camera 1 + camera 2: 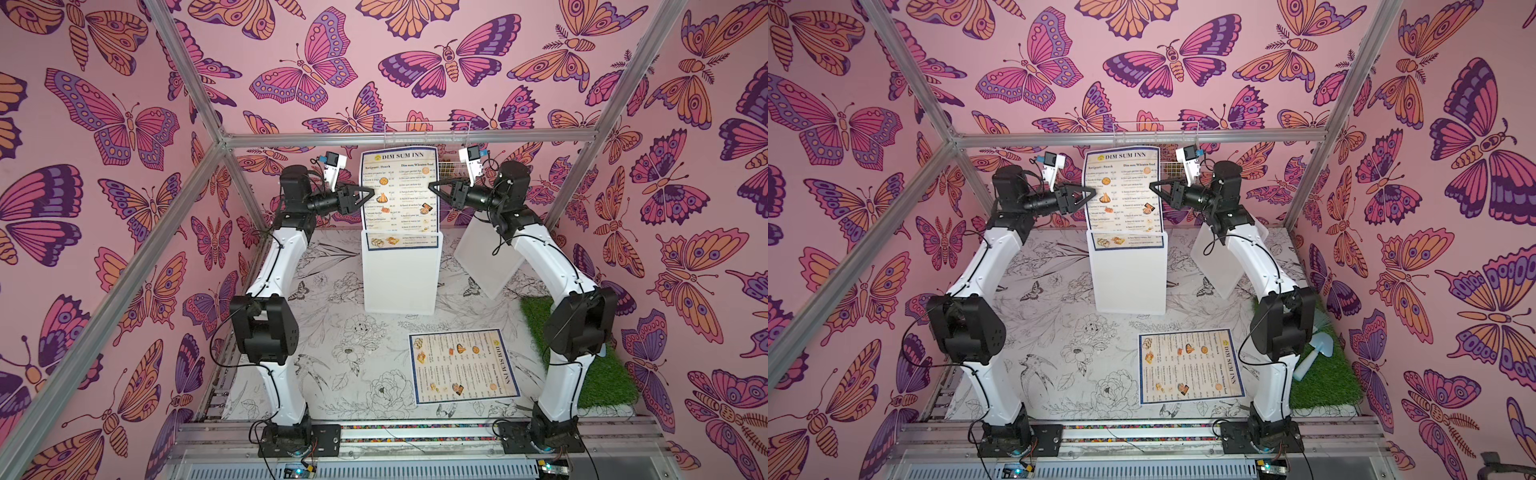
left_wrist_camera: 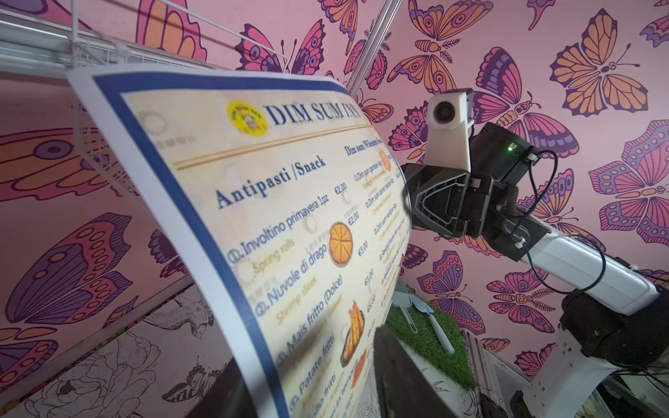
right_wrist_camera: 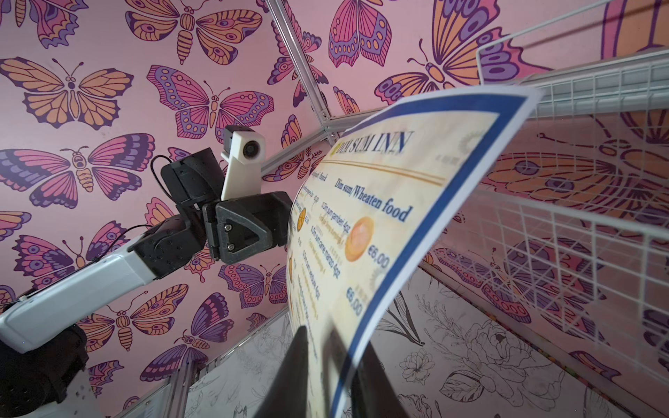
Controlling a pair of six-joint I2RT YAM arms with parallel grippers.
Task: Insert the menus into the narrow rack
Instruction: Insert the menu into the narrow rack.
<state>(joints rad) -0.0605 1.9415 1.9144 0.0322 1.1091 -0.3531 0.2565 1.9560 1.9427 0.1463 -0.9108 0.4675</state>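
One of the menus (image 1: 399, 187) (image 1: 1123, 191) stands upright with its lower end inside the narrow white rack (image 1: 401, 282) (image 1: 1129, 286) at the back centre, and its top bends slightly. My left gripper (image 1: 370, 192) (image 1: 1092, 192) (image 2: 307, 362) is at its left edge and my right gripper (image 1: 432, 185) (image 1: 1152, 185) (image 3: 333, 340) at its right edge. On each, the fingers straddle the sheet (image 2: 289, 217) (image 3: 380, 235) with a gap showing, open. A second menu (image 1: 463, 365) (image 1: 1190, 365) lies flat on the table at the front right.
A white wire basket (image 1: 428, 129) hangs on the back wall above the rack. A tilted white bin (image 1: 486, 257) leans behind the right arm. A green grass mat (image 1: 602, 374) with pale blue utensils (image 1: 1316, 353) covers the right side.
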